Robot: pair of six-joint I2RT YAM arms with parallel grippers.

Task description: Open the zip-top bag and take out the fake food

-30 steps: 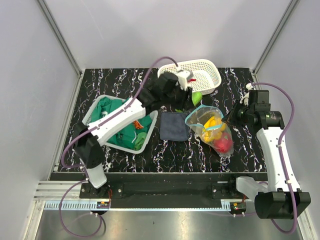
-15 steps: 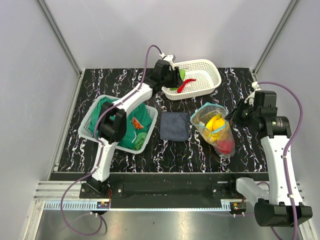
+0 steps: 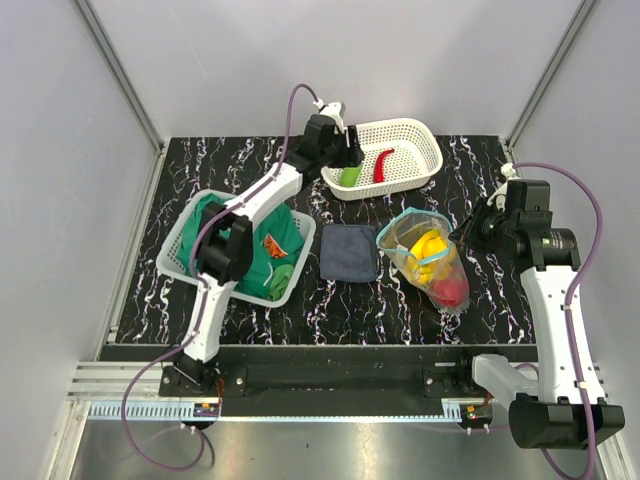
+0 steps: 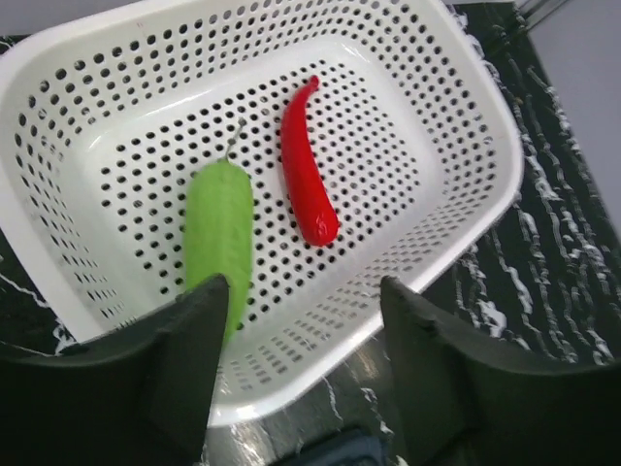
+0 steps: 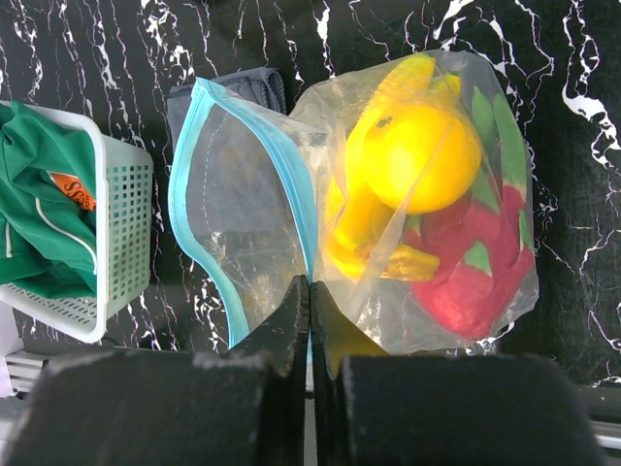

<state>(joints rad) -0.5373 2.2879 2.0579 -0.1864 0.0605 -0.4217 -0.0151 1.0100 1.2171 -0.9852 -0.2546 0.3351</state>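
Your zip-top bag lies on the bench, mouth agape, fake fruit inside. Your right tool clamps its rim to steady it, while your left tool gapes above the white basket holding the red chili and green vegetable.

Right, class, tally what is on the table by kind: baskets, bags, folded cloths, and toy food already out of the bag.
Baskets: 2, the far basket, the left basket
Bags: 1, the zip-top bag
Folded cloths: 1, the dark cloth
Toy food out of the bag: 2, green vegetable, red chili
Total: 6
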